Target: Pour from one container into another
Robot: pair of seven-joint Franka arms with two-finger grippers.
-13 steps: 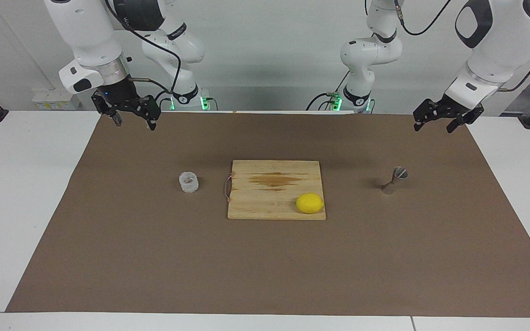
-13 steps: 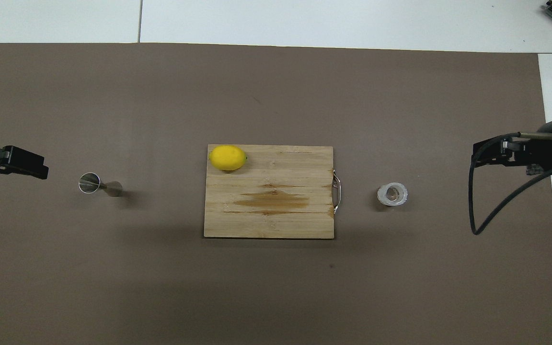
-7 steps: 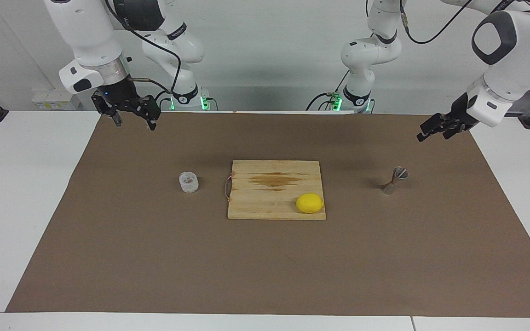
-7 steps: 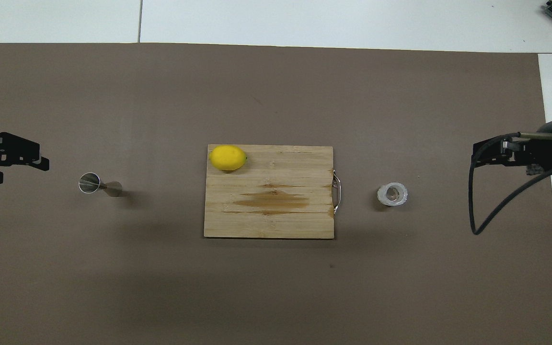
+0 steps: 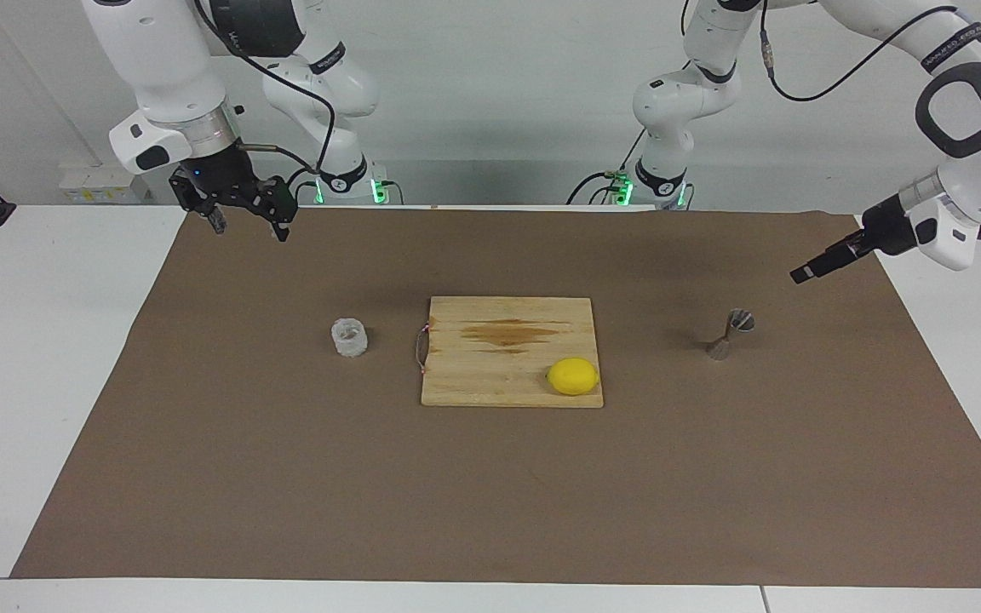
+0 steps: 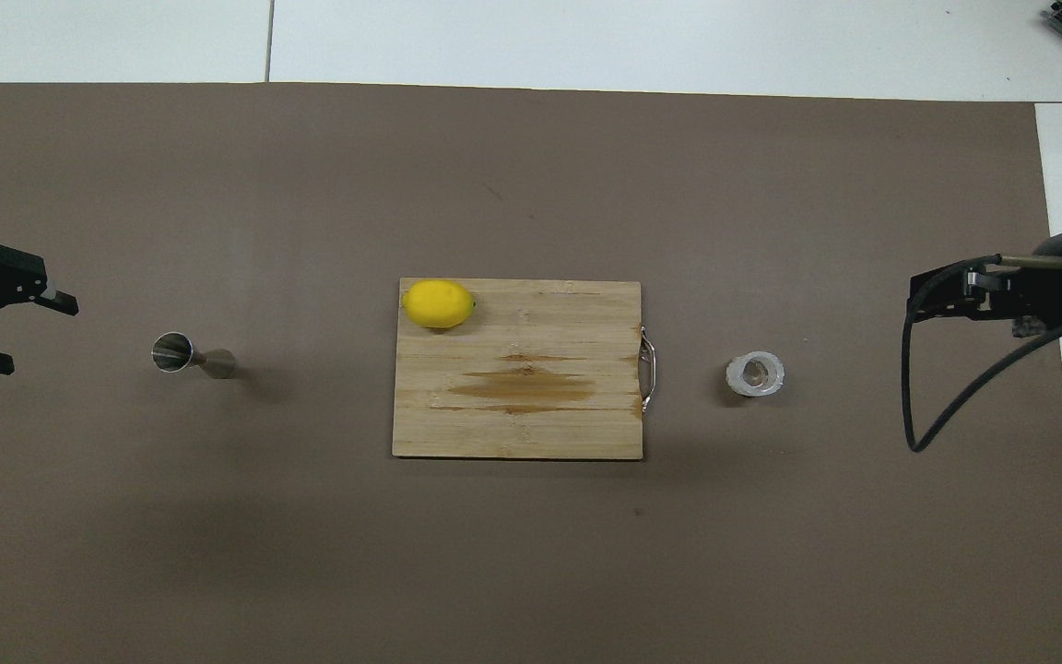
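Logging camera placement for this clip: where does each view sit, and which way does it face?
Facing view: high across the table, looking at both arms; right gripper and left gripper hang open.
Overhead view: above the robots' end, looking steeply down; only the grippers and a bit of wrist show at the edges.
Shared: glass cup, cutting board with lemon, jigger, mirrored.

A cutting board lies mid-mat; a lemon sits on its corner farthest from the robots, toward the left arm's end; the glass cup stands beside the board's handle, toward the right arm's end; the jigger stands well apart toward the left arm's end.
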